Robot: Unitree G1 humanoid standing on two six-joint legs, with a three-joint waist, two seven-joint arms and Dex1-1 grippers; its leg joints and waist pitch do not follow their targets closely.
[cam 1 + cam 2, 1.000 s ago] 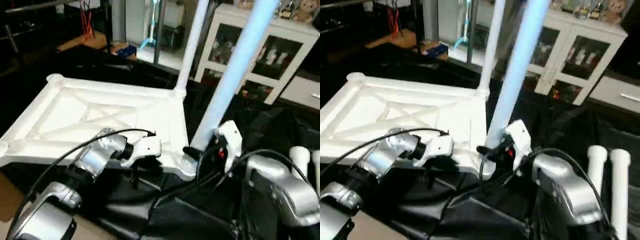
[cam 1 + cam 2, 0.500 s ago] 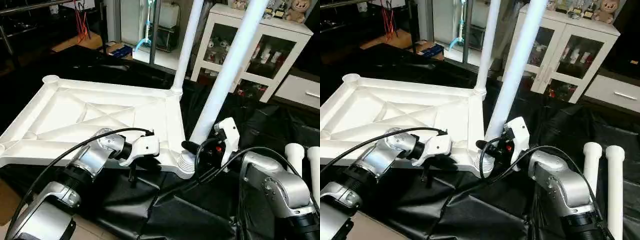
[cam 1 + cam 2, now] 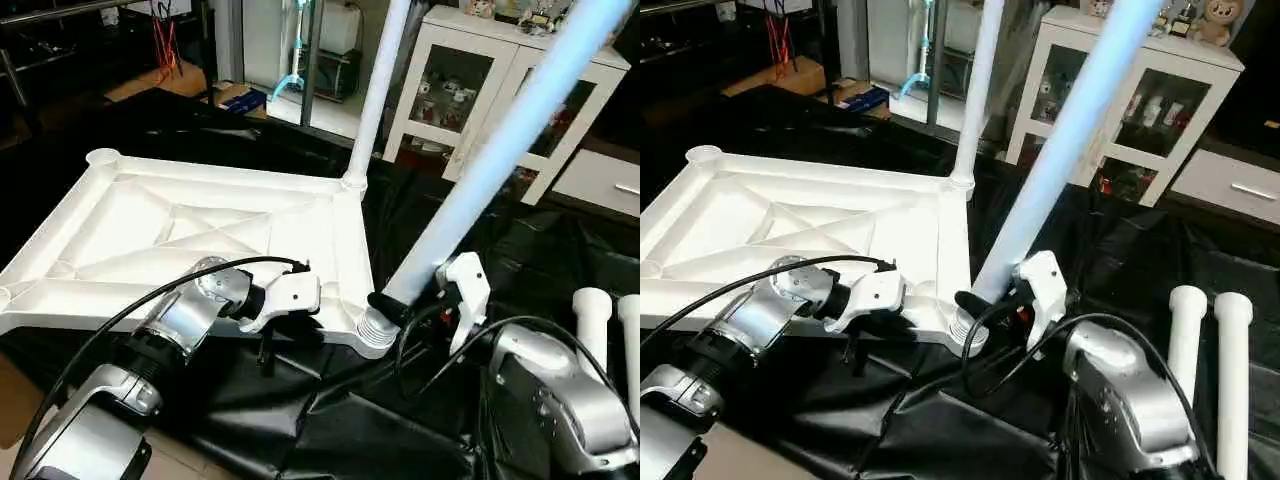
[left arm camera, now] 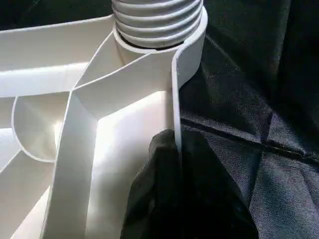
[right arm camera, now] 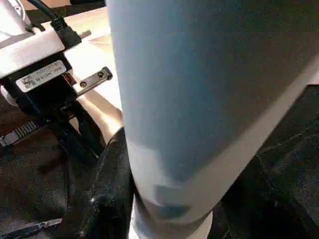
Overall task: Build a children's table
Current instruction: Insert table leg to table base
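The white tabletop [image 3: 120,215] lies upside down on black cloth, ribbed underside up. One white leg [image 3: 378,90] stands upright in its far right corner socket. A second leg [image 3: 490,170] leans steeply to the right, its threaded end [image 3: 374,328] at the near right corner socket [image 4: 189,55]. My right gripper [image 3: 405,300] is shut on this leg just above the thread; one black finger [image 5: 112,189] presses against the tube. My left gripper [image 4: 175,149] is shut on the tabletop's thin near rim, close to that corner.
Two more white legs [image 3: 1185,330] [image 3: 1230,370] lie side by side on the black cloth [image 3: 300,420] at the right. A white glass-door cabinet [image 3: 470,80] stands behind. Metal poles and clutter fill the far background.
The held leg has tipped further to the right, and my right gripper has shifted a little right with it. The left gripper stays on the rim.
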